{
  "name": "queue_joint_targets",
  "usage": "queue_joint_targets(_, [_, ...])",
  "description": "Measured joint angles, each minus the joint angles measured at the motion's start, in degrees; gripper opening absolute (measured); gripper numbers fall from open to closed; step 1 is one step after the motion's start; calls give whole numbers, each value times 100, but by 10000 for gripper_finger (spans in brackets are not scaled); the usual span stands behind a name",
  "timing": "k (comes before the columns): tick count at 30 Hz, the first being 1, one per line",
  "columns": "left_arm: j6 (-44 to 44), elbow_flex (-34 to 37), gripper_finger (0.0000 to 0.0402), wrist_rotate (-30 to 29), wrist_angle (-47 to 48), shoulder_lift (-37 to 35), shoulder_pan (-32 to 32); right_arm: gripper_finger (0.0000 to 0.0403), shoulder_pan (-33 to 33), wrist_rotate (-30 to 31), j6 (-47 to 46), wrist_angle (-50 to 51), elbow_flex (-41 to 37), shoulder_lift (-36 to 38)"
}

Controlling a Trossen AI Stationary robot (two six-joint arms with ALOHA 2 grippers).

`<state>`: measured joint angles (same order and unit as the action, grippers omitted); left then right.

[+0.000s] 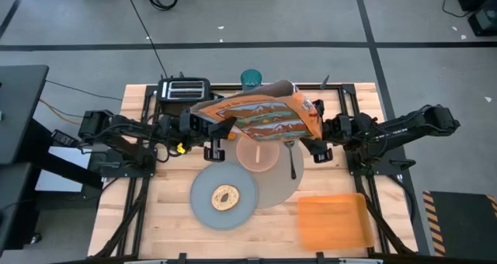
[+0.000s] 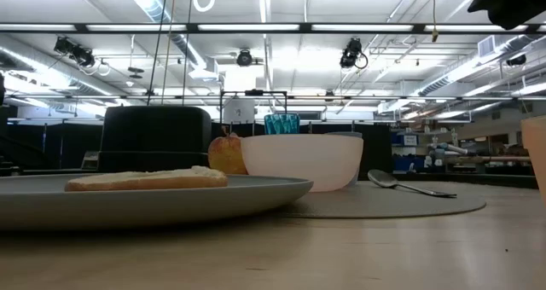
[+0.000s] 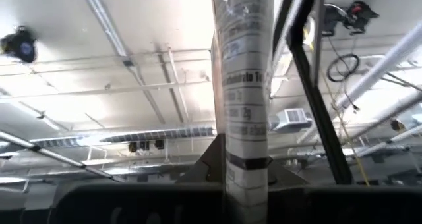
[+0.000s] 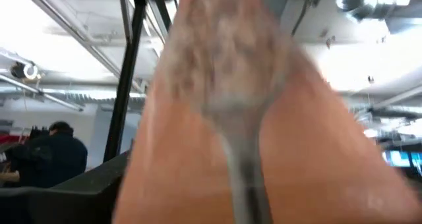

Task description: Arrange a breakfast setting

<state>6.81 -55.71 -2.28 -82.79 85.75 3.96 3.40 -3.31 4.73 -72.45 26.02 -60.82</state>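
The orange food bag (image 1: pixel 260 118) hangs tilted above the pink bowl (image 1: pixel 258 152), spanning the gap between both arms. My left gripper (image 1: pixel 211 132) is shut on the bag's left end. My right gripper (image 1: pixel 317 136) is at the bag's right end, and the bag face fills the right wrist view (image 4: pixel 231 118). The bowl and the metal spoon (image 1: pixel 292 160) rest on the tan mat (image 1: pixel 281 188). The toast ring (image 1: pixel 225 196) lies on the grey-blue plate (image 1: pixel 224 210). The apple (image 2: pixel 226 153) stands behind the bowl. The light-blue cup (image 1: pixel 251 79) stands at the far edge. My left gripper pinches the food bag between its two fingers at the bag's left end; the narrow printed side (image 3: pixel 245 138) rises from between them. The fingers come from the table's left, slanting upward. The bag is lifted clear, tilted over the bowl.
The black toaster (image 1: pixel 185 88) stands at the far left of the table. A flat orange tray (image 1: pixel 332 221) lies at the near right. Bare wood shows at the near left (image 1: pixel 163 217). A person shows in the room beyond (image 4: pixel 56 155).
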Motion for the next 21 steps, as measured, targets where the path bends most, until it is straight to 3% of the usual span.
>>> queue_joint_targets(7, [-68,-257,11,309,-448,416,-200,302,-9,-137,373,-425,0,0])
queue_joint_targets(12, [-458,-617,11,825,-335,497,-325,295,-4,-444,535,-501,9,7])
queue_joint_targets(21, [-206,-969,12,869,-76,730,-247,280,-9,-400,535,-722,2,7])
